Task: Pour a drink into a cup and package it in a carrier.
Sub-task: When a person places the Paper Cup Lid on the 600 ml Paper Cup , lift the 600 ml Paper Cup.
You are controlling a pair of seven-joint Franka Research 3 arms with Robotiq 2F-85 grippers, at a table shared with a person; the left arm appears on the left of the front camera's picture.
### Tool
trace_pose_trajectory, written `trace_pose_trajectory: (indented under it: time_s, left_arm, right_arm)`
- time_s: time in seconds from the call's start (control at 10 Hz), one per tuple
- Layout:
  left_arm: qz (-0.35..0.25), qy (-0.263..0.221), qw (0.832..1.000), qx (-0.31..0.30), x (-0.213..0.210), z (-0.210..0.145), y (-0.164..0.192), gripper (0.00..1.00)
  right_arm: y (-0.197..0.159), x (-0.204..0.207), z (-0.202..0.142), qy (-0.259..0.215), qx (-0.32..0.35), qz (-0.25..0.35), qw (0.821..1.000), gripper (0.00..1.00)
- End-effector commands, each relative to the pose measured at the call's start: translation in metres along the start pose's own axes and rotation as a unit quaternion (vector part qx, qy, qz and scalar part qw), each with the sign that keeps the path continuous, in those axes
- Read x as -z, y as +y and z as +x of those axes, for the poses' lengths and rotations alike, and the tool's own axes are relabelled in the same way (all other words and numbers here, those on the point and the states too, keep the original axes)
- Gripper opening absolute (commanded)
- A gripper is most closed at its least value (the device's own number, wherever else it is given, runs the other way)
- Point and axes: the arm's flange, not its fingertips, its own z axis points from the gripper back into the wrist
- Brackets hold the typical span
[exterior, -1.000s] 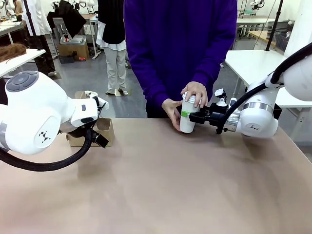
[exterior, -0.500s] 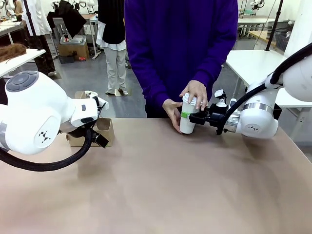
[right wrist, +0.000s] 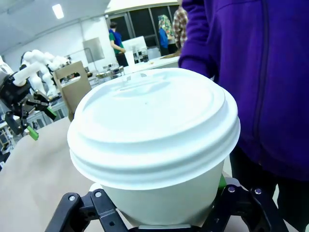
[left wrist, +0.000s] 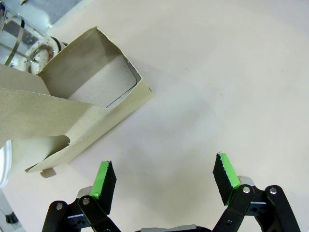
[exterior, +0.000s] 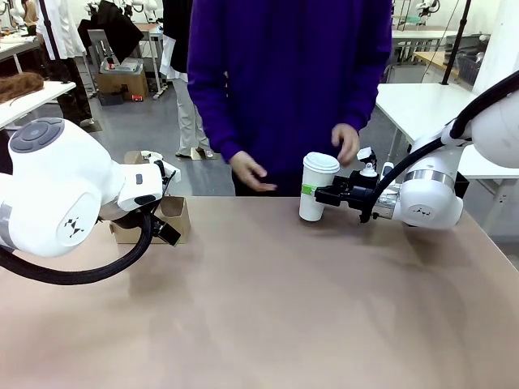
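right gripper (exterior: pixel 315 194) is squeezed shut on the tall white cup (exterior: pixel 317 188), which has a lid (right wrist: pixel 149 116) on and stands upright at the far side of the brown surface (exterior: pixel 268 308). left gripper (left wrist: pixel 164 174) is wide open with nothing in it, just beside the cardboard carrier (left wrist: pixel 91 96). the person's one hand (exterior: pixel 248 172) and other hand (exterior: pixel 349 143) are near the cup, not touching it.

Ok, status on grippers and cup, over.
Right gripper shut on lidded cup, upright. Left gripper open near carrier. Person's hand close behind cup, not touching.
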Motion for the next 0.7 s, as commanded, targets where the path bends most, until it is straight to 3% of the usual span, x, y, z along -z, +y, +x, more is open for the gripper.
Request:
trace_pose_trajectory:
  time_s: [0.0,0.6]
  left_arm:
    - [-0.001,0.000,1.000,0.000,-0.0003,-0.0001,0.0001,1.00]
    - [-0.001,0.000,1.000,0.000,-0.0003,-0.0001,0.0001,1.00]
  right_arm:
    - [0.0028,0.0015,0.0063,-0.005,-0.002,0.002,1.000,0.80]
    - [0.0028,0.0015,0.0063,-0.005,-0.002,0.002,1.000,0.80]
